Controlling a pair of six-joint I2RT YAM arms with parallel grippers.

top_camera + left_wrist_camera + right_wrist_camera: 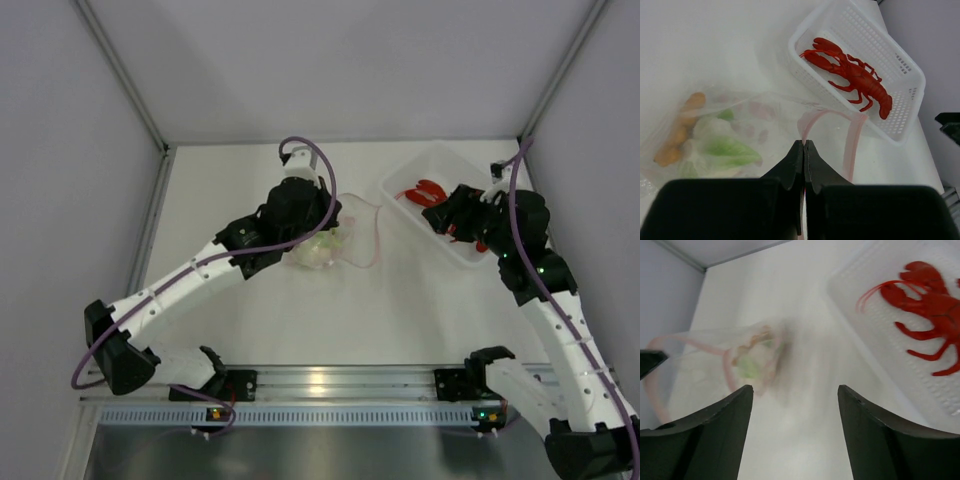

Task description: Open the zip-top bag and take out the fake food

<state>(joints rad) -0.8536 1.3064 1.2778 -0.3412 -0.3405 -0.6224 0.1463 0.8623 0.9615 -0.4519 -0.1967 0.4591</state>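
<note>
Two toys, an orange piece [677, 135] and a leafy green piece [727, 150], lie inside the bag [755, 107], left of the basket [900, 65]. The left claw [804, 145] is pinched together on the bag's pink rim. The right claw [794, 390] hangs apart and empty by the basket's left side. The red lobster [855, 75] lies inside the basket.

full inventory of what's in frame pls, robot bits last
zip-top bag: 1, clear with pink zip strip, table centre
orange piece: 1, orange, inside the bag
leafy vegetable: 1, white and green, inside the bag beside the orange piece
lobster: 1, red, lying in the basket
basket: 1, white, perforated, right of the bag
table: 1, white, under everything
left pincer: 1, black, shut on the bag's pink strip
right pincer: 1, black, open and empty, over the basket
</note>
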